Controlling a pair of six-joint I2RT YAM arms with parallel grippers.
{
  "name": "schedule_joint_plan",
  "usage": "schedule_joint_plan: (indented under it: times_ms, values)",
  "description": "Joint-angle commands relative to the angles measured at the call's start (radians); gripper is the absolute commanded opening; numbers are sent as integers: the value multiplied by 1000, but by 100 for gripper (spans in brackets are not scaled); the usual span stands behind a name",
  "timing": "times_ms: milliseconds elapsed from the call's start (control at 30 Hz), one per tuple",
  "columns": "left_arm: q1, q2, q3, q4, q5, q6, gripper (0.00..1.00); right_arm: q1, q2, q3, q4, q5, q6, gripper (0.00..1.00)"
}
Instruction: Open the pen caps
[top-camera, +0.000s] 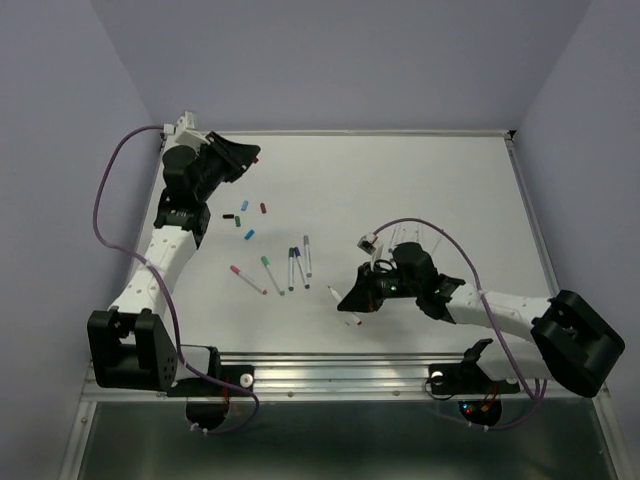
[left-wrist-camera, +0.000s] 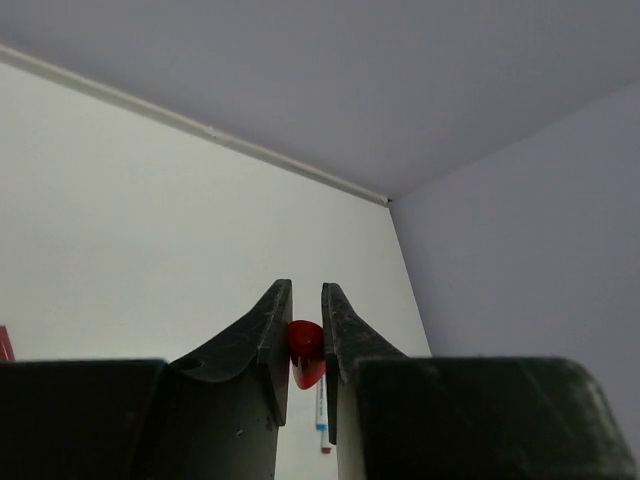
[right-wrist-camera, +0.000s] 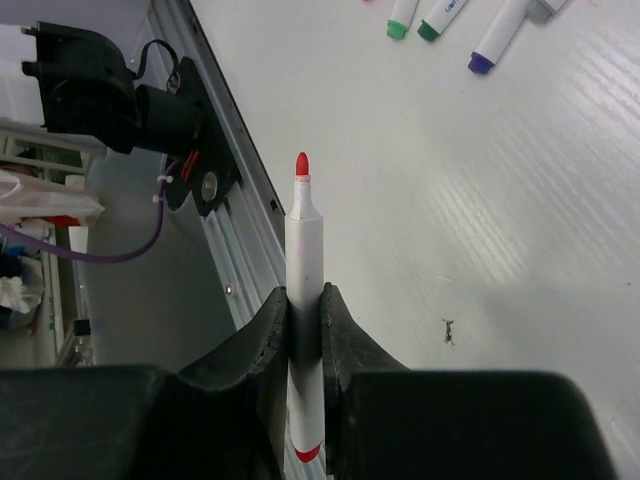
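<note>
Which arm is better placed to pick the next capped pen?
Probably the right: the right gripper sits close to the pens, though shut on a red pen. The left gripper is far back, holding a red cap.

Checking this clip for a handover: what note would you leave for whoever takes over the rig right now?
Left pincer: shut on a red cap, held up at the far left of the table.
Right pincer: shut on an uncapped red-tipped pen, low near the front edge.
Done: several loose caps lie beside the left arm.
Left: put down the red cap and its pen. The pens lying mid-table look capped and need opening.
</note>
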Motion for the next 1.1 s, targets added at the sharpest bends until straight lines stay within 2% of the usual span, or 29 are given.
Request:
schedule_joint_plan:
  times_ms: [0, 100, 167, 200, 267, 367, 467, 600, 733, 900, 1067]
  values:
    - [-5, -12, 55, 72, -35, 24, 0, 3, -81, -5, 53, -3, 78, 1]
    - [-1, -3, 47, 20, -39, 36, 0, 3, -78, 49, -82, 140, 44, 1]
    - [-1, 6, 45, -90, -82, 82, 0, -7, -60, 106, -139, 218, 26, 1]
    - [-1, 11, 41, -127, -125, 100, 2, -18, -37, 124, -195, 317, 23, 1]
    - [-1, 22, 19, -226, -182, 146, 3, -56, -7, 158, -232, 363, 17, 1]
    - [-1, 35, -25, -318, -300, 177, 3, -90, 46, 227, -327, 514, 3, 1]
    - [-1, 57, -73, -332, -355, 203, 3, -121, 92, 291, -430, 758, -17, 1]
    - [-1, 133, -64, -365, -431, 214, 4, -145, 148, 348, -527, 910, -23, 2]
    - [-1, 251, 36, -384, -441, 241, 6, -170, 174, 365, -564, 964, -28, 2]
    - [-3, 409, 137, -411, -466, 254, 6, -191, 120, 336, -579, 987, -37, 2]
    - [-8, 491, 199, -442, -480, 246, 7, -222, 77, 322, -596, 1002, -39, 4]
